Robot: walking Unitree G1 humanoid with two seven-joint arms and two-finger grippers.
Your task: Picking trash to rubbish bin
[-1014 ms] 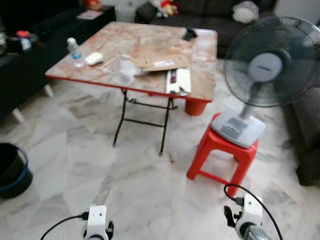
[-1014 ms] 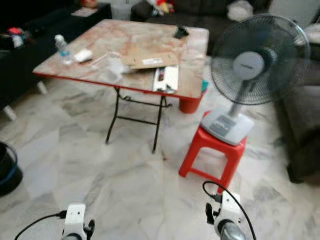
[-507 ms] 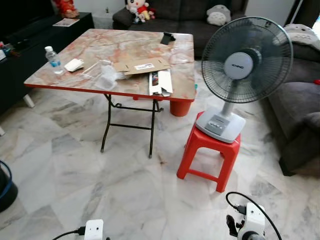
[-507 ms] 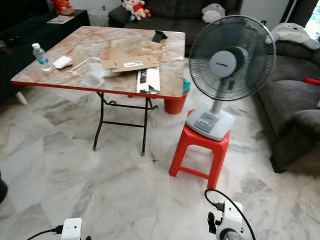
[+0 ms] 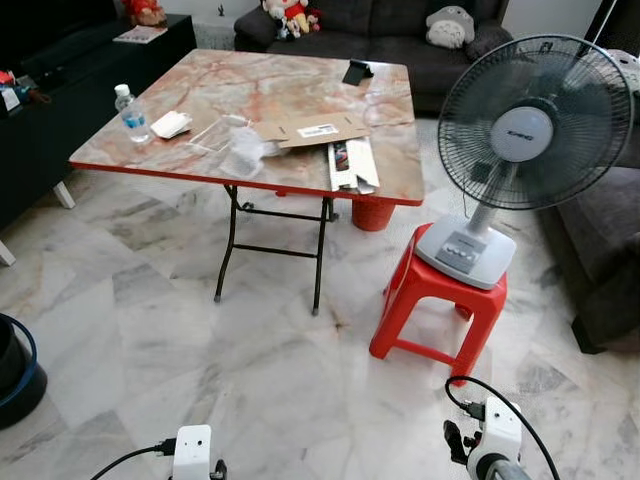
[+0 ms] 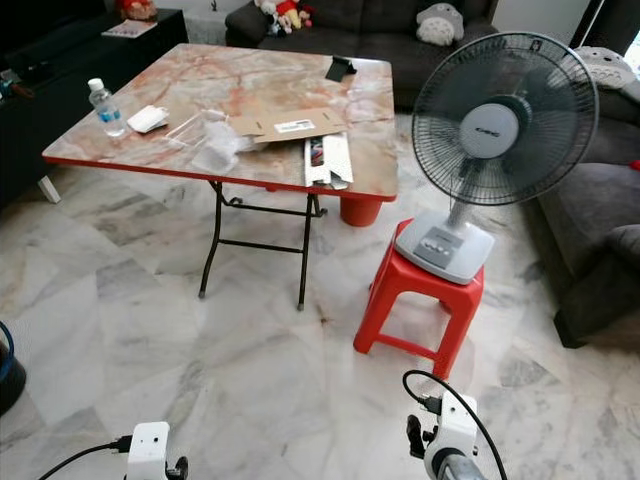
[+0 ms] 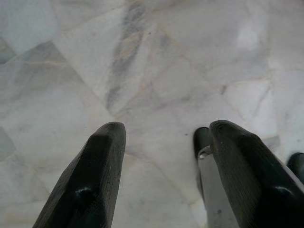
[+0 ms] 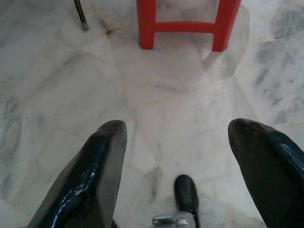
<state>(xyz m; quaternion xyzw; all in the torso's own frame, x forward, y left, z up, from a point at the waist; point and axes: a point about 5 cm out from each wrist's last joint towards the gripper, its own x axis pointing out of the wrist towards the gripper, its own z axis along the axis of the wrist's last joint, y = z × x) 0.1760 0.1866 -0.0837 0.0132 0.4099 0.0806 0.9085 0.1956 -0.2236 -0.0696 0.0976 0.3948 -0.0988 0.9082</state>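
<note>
A folding table (image 5: 300, 90) with a marbled top stands ahead. On it lie a water bottle (image 5: 130, 105), a white packet (image 5: 171, 124), crumpled clear plastic (image 5: 243, 150), flat cardboard (image 5: 312, 130) and a long printed box (image 5: 352, 165) at the near edge. At the far left on the floor is a black rubbish bin (image 5: 15, 375) with a blue rim. Both arms hang low, far from the table. My left gripper (image 7: 166, 130) is open over bare marble floor. My right gripper (image 8: 178, 126) is open too, with nothing between its fingers.
A standing fan (image 5: 525, 120) sits on a red plastic stool (image 5: 440, 310) right of the table. A red bucket (image 5: 372, 212) is under the table's far side. Dark sofas (image 5: 400, 30) line the back and right, a black cabinet (image 5: 50, 80) the left. Marble floor lies between me and the table.
The whole picture has shifted as the camera moved, and the blur of a second ago is gone. The things on the table keep their places.
</note>
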